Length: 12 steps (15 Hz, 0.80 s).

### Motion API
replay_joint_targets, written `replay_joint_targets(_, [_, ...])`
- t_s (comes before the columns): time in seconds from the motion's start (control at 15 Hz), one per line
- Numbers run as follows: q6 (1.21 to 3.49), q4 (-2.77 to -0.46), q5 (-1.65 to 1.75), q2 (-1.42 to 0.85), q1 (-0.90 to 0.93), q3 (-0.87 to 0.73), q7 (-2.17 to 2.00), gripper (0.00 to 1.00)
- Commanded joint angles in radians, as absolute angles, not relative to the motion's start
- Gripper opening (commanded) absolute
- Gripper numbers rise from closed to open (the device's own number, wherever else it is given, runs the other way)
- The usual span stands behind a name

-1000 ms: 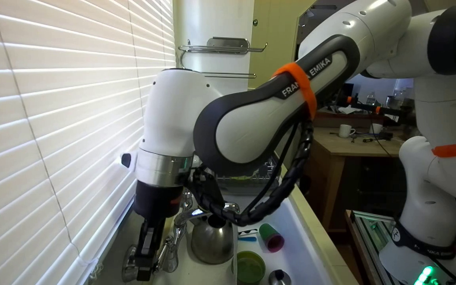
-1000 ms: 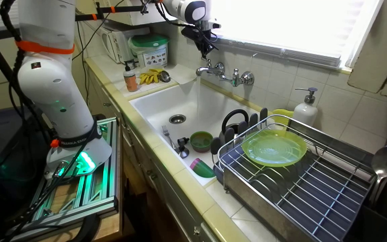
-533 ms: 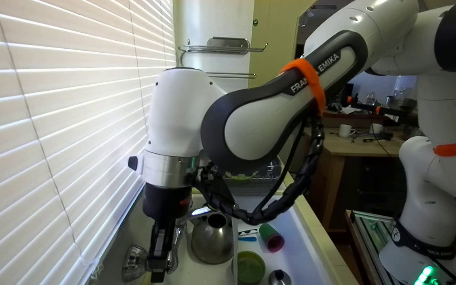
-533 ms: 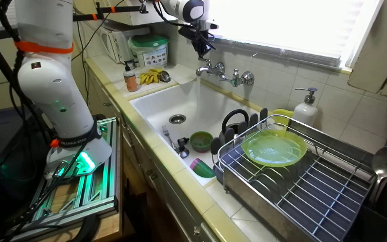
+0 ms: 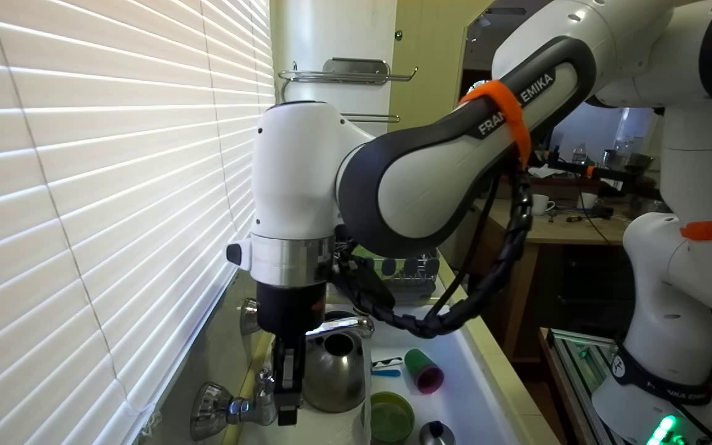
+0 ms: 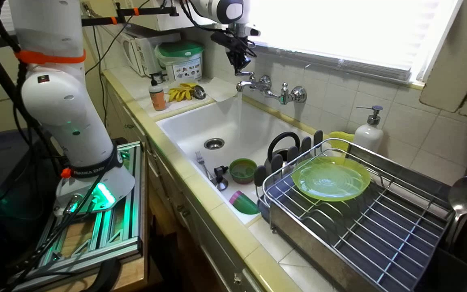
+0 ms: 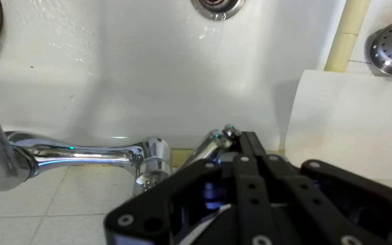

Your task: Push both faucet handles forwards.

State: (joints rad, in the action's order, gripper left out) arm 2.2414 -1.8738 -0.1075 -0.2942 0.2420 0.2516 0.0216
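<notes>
Two chrome faucet handles sit on the wall faucet. My black gripper [image 5: 288,415] has its fingers together with nothing between them. In the wrist view the fingertips [image 7: 248,136] are right beside the tip of a handle's lever [image 7: 208,148], seemingly touching it. That handle also shows in both exterior views [image 5: 263,398] [image 6: 243,74]; its lever points out from the wall over the sink. The other handle [image 6: 284,93] stands nearer the dish rack, untouched; in an exterior view the arm hides most of it. The spout [image 6: 247,85] between them runs water.
The wall and window blinds [image 5: 115,185] run close beside the arm. A steel kettle [image 5: 334,377], green bowl [image 6: 243,170] and cup [image 6: 245,203] are in the sink [image 6: 185,125]. A dish rack [image 6: 379,227] and soap dispenser [image 6: 368,134] stand at the sink's end.
My gripper has moved away from the wall, out over the sink. The lever beside it has swung the same way. The other handle has not moved.
</notes>
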Motion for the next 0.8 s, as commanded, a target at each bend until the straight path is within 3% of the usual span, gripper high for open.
replay_joint_targets(0.0, [2.253, -1.904, -0.105, -0.235, 0.244, 0.262, 0.078, 0.00])
replay_joint_targets(0.4, [2.198, -1.955, -0.250, -0.091, 0.230, 0.307, 0.176, 0.00])
replay_joint_targets(0.47, [2.172, -1.981, -0.265, -0.053, 0.232, 0.303, 0.159, 0.26])
replay_joint_targets(0.53, [2.130, -2.014, -0.294, -0.008, 0.231, 0.300, 0.149, 0.27])
replay_joint_targets(0.73, [1.996, -2.111, -0.319, 0.122, 0.234, 0.274, 0.083, 0.49])
